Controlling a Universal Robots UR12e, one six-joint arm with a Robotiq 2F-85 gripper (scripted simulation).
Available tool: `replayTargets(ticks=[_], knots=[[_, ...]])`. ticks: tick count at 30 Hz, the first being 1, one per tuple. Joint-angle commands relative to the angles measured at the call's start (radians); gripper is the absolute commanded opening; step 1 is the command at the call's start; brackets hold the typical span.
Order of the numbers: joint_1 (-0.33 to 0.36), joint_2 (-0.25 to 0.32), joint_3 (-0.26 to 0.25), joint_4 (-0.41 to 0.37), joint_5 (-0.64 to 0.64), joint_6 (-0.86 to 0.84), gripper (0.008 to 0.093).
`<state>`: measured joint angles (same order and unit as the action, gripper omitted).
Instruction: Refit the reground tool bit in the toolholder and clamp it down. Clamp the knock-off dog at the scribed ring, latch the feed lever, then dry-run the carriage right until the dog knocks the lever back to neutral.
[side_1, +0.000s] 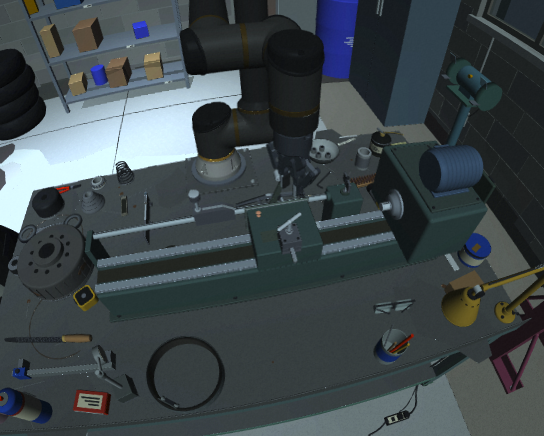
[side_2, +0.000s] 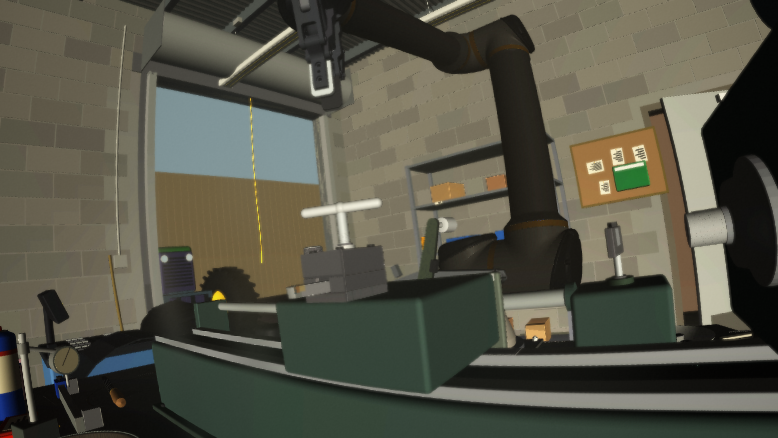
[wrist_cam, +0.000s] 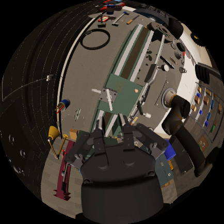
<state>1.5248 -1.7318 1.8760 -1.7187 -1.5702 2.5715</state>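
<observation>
My gripper (side_2: 322, 92) hangs empty high above the lathe carriage (side_1: 285, 227), fingers partly open, nothing between them (wrist_cam: 111, 121). On the carriage sits the grey toolholder (side_2: 343, 272) with its white T-handle clamp screw (side_2: 342, 209) upright on top. A tool bit (side_2: 296, 292) pokes out of the holder's slot. Behind the carriage runs the stop rod (side_1: 145, 227) with the grey knock-off dog (side_1: 216, 215) on it. The feed lever (side_2: 614, 245) stands on the green box (side_1: 342, 200) near the headstock (side_1: 432, 200).
Behind the lathe stands the arm's base (side_1: 217, 167), with shelving (side_1: 100, 50) further back. A chuck plate (side_1: 50, 260) sits at the bed's left end. A black ring (side_1: 185, 372), a file (side_1: 47, 339), a pencil cup (side_1: 392, 345) and a yellow lamp (side_1: 462, 302) lie on the front bench.
</observation>
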Motion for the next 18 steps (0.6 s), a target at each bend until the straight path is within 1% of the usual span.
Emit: replayTargets(ticks=[1,15,16,18], knots=[[0.0,0.001,0.004,-0.001,0.0,0.0,0.0385],[0.0,0.001,0.002,0.0,0.0,0.0,0.0665],[0.0,0.001,0.002,0.0,0.0,0.0,0.068],[0.0,0.001,0.002,0.0,0.0,0.0,0.068]])
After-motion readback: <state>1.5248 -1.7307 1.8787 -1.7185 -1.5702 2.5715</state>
